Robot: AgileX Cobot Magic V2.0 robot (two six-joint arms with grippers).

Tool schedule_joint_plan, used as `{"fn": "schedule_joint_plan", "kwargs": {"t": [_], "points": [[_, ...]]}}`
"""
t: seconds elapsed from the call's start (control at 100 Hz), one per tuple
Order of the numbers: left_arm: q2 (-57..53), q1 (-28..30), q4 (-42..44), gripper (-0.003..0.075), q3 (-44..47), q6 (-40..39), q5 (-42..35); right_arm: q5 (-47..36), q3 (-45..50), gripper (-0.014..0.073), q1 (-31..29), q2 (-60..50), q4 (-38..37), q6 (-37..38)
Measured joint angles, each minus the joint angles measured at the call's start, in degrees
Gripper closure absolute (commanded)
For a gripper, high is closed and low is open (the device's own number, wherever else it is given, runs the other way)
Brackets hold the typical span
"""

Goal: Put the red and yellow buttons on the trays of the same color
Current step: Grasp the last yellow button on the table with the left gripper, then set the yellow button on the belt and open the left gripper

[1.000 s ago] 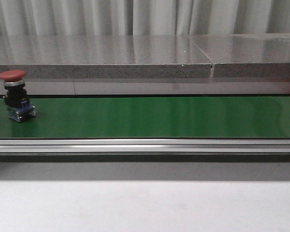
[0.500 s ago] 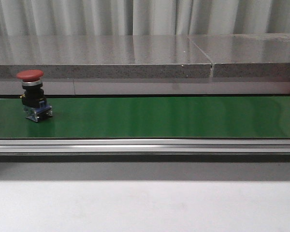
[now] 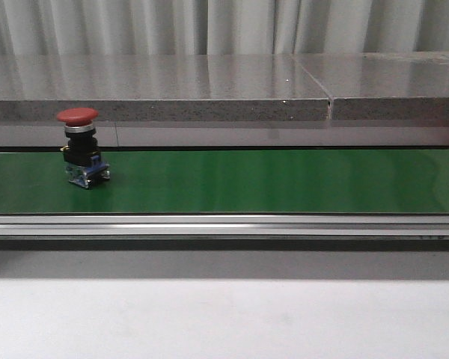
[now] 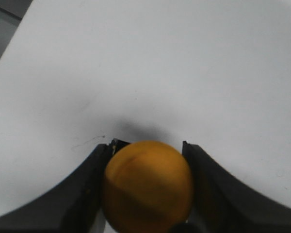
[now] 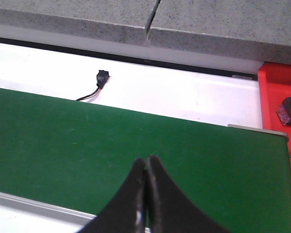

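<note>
A red button (image 3: 81,146) with a mushroom cap, black body and blue base stands upright on the green conveyor belt (image 3: 269,181) at the left of the front view. In the left wrist view my left gripper (image 4: 148,148) is shut on a yellow button (image 4: 148,187), held over a white surface (image 4: 165,63). My right gripper (image 5: 146,161) is shut with nothing in it and hovers over the green belt (image 5: 63,141). A red tray (image 5: 276,97) lies beyond the belt's end in the right wrist view, with button parts (image 5: 290,106) in it. The edge of a yellow tray is in view at the lower right of that view.
A grey stone ledge (image 3: 209,86) runs behind the belt. A metal rail (image 3: 224,224) borders the belt's near side, with white table (image 3: 224,314) in front. A small black connector with wires (image 5: 101,80) lies on the white strip beyond the belt.
The red button has travelled to the right along the belt, staying upright. Neither arm shows in the front view.
</note>
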Motion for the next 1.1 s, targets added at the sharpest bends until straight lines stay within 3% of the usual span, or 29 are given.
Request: {"fn": "schedule_joint_plan", "kwargs": {"t": [0.44, 0.86, 1.1], "points": [[-19.97, -3.11, -1.6, 0.0739, 1.94, -0.92, 6.96, 0.0, 0.0, 0.066, 0.0, 0.0, 0.0, 0.0], [-31.93, -16.88, -1.73, 0.0739, 18.83, -0.95, 4.95, 0.0, 0.0, 0.066, 0.0, 0.0, 0.0, 0.0], [-31.91, -19.57, -1.76, 0.0738, 26.97, -1.04, 0.64, 0.0, 0.0, 0.066, 0.0, 0.0, 0.0, 0.0]]}}
